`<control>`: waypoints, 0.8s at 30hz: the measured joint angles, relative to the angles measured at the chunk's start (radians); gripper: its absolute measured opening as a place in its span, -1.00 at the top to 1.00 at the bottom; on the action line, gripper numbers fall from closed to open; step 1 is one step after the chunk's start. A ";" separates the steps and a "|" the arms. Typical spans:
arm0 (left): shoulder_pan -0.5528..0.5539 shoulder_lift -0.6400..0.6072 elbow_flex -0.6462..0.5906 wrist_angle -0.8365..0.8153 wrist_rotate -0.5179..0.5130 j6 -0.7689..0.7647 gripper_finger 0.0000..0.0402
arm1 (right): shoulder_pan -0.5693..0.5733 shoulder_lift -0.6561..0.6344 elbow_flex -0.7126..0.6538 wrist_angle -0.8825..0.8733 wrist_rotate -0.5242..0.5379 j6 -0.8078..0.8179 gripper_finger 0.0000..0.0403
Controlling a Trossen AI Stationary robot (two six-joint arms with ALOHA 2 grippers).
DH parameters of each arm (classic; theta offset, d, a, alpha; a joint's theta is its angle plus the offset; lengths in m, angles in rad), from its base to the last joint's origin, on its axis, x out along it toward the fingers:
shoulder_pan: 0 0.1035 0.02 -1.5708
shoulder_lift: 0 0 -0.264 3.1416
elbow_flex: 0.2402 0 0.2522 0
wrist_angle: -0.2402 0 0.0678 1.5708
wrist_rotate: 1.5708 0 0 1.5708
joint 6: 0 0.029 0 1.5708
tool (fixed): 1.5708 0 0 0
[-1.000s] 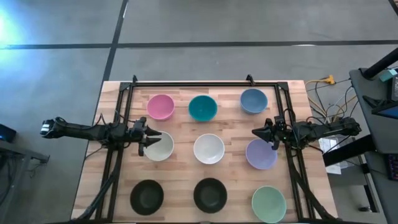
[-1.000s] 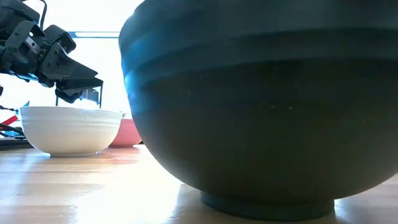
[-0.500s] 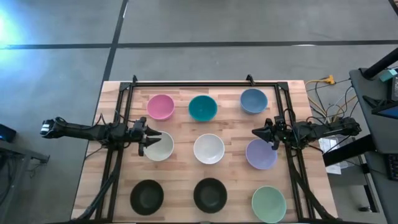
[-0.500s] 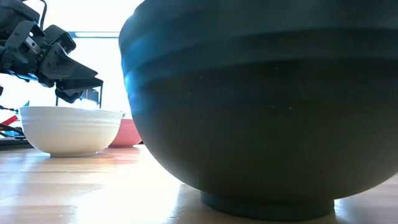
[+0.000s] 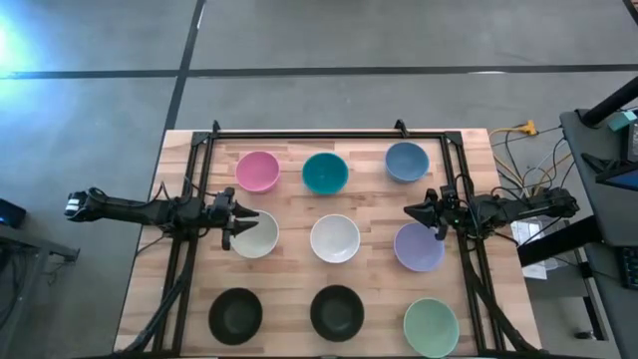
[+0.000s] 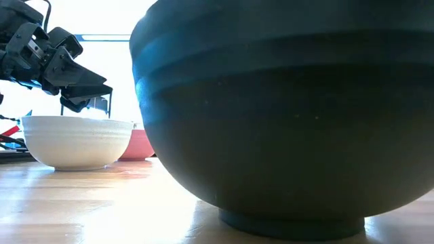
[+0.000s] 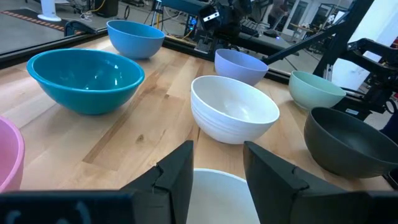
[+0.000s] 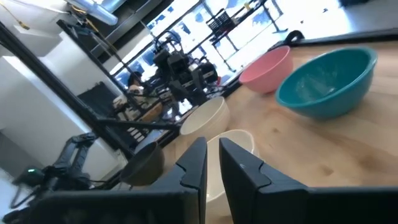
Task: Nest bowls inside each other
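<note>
Left gripper (image 5: pixel 242 225) open over a white bowl (image 5: pixel 257 237); right gripper (image 5: pixel 414 212) nearly shut, holding nothing.
Nine bowls sit separate and empty on the tabletop (image 5: pixel 289 199).

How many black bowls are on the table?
2. One black bowl sits at the near left corner of the table. The other black bowl sits right beside it, in the middle of the near row. None looks hidden.
</note>
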 joint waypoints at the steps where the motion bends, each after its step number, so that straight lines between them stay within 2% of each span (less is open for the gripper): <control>1: 0.000 0.000 0.000 0.000 0.000 0.000 0.38 | 0.000 0.000 0.000 0.001 0.023 -0.014 0.81; 8: 0.000 0.000 0.000 0.000 0.000 0.000 0.38 | 0.000 0.000 -0.001 0.027 0.069 -0.064 0.81; 12: 0.000 0.000 0.000 0.000 0.000 0.000 0.38 | 0.000 0.000 -0.001 0.088 0.150 -0.023 0.81; 15: 0.000 0.000 0.000 0.000 0.000 0.000 0.38 | 0.000 0.000 -0.001 0.191 0.253 0.137 0.81; 20: 0.000 0.000 0.000 0.000 0.000 0.000 0.38 | -0.001 0.002 -0.001 0.309 0.511 0.539 0.81; 22: 0.000 0.000 0.000 0.016 -0.019 -0.004 0.38 | 0.000 0.005 -0.001 0.335 0.528 0.618 0.81; 24: 0.000 0.000 0.000 0.184 -0.093 -0.132 0.38 | 0.000 0.011 -0.001 0.395 0.507 0.625 0.81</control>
